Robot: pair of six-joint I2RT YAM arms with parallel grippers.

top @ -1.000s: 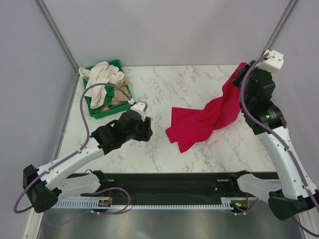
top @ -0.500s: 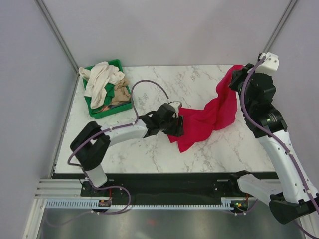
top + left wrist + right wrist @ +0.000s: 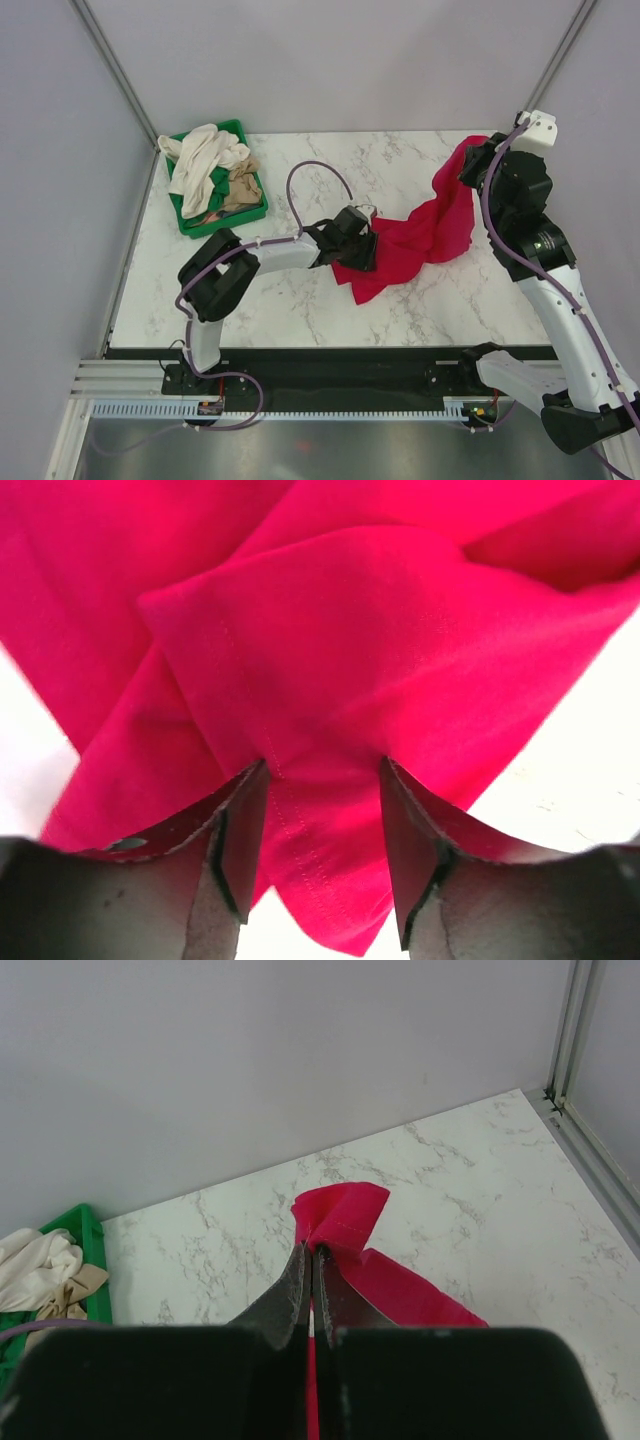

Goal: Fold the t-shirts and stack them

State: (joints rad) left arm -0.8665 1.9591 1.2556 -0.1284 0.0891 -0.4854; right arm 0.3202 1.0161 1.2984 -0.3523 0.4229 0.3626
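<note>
The crimson-red t-shirt (image 3: 420,235) lies crumpled across the right half of the marble table, and its far right end is lifted. My right gripper (image 3: 480,160) is shut on that lifted hem and holds it above the table; the wrist view shows the red fabric (image 3: 345,1215) pinched at my right gripper's tips (image 3: 316,1252). My left gripper (image 3: 355,250) is at the shirt's near-left edge. It is open, the jaws apart on either side of a stitched hem corner (image 3: 320,880), with my left gripper's midpoint (image 3: 322,810) over red cloth. A cream-white shirt (image 3: 200,155) and a tan shirt (image 3: 240,185) lie in the tray.
The green plastic tray (image 3: 237,127) stands at the back left of the table and also shows in the right wrist view (image 3: 90,1225). Metal frame posts run up at the back corners (image 3: 570,1040). The table's right edge is close to the right arm.
My left arm has swung right from beside the tray to the red shirt's near-left edge. My right gripper has shifted slightly left with the held hem.
</note>
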